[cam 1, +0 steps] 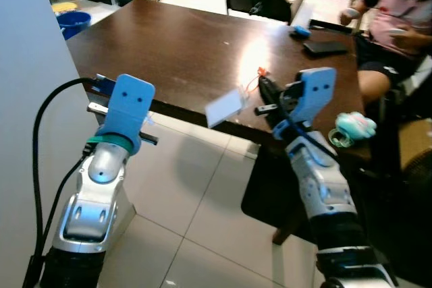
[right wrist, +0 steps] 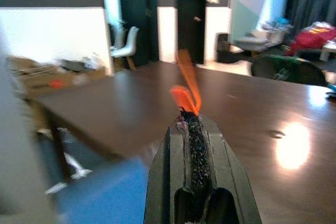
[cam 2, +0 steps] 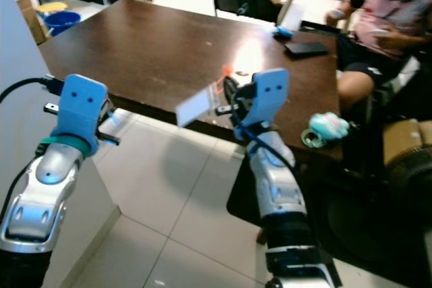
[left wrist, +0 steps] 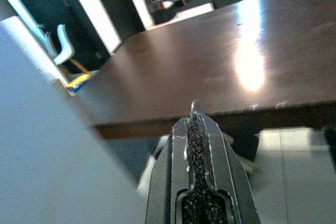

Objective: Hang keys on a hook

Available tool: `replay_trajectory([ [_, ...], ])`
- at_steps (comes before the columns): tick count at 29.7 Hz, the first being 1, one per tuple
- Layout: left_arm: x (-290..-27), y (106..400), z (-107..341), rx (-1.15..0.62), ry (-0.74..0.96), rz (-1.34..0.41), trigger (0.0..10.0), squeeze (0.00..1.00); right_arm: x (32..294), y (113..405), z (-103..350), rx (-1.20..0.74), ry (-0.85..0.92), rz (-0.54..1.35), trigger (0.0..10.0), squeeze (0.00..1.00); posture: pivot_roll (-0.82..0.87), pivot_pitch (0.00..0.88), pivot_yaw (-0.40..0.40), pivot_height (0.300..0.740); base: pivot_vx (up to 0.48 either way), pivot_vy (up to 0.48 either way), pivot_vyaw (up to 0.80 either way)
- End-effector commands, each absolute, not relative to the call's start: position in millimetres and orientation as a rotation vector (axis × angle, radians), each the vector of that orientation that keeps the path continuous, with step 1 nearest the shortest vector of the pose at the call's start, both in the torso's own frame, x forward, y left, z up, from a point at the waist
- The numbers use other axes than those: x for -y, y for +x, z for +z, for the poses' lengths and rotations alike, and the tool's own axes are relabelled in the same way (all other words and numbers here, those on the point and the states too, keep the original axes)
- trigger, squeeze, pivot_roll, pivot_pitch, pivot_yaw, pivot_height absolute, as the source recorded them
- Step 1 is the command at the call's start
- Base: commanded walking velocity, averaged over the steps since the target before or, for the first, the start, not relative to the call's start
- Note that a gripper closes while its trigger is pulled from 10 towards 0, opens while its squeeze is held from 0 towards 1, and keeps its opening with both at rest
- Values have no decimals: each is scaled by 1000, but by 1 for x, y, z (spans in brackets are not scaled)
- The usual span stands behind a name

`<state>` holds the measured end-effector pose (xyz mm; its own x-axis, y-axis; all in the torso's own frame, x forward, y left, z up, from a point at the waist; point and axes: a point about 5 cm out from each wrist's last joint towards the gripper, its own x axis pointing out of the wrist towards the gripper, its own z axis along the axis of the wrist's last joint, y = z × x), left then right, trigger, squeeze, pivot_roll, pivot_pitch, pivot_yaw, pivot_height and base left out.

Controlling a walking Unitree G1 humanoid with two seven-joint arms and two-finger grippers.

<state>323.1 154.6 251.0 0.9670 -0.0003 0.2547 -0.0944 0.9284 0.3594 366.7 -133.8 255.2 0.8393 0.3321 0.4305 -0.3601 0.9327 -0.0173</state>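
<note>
i keep the right gripper (cam 1: 264, 96) raised over the near edge of the dark counter (cam 1: 175, 45), and its fingers are pressed together on the keys (right wrist: 185, 95). from the wrist view i see an orange strap standing up out of the closed fingertips, and from the head views a pale flat tag (cam 1: 225, 107) hangs out to the robot's left of the fingers, past the counter edge and above the tiled floor (cam 1: 196, 207). i think i hold them by the strap so that a loop stays free to go over a hook, but i cannot make out the metal keys themselves. the left gripper (left wrist: 195, 113) is also lifted, close to the grey wall panel (cam 1: 27, 99) on the robot's left, with its fingers closed together; something small and thin sticks out at the tips, and i cannot tell what it is. i do not find any hook in these views, so my judgement is that the hanging step is not yet started and i must first look for the hook. a person (cam 1: 398, 11) sits at the far right of the counter, well apart from both arms, and a teal toy (cam 1: 354, 126) lies near the right forearm, which i should avoid to knock.
</note>
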Motion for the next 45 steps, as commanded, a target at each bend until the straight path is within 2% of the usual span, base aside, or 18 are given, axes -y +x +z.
replay_trajectory([
  [1,-154,322,249,241,380,47,10000,0,124,366,253,436,60,408,10000,0,116,88,58,740,0,0,800],
  [14,-143,322,246,211,362,-19,10000,0,124,367,253,433,56,406,10000,0,117,94,58,740,0,0,800],
  [45,-142,321,242,208,395,-39,10000,0,123,368,252,427,61,408,10000,0,119,95,58,740,0,0,800],
])
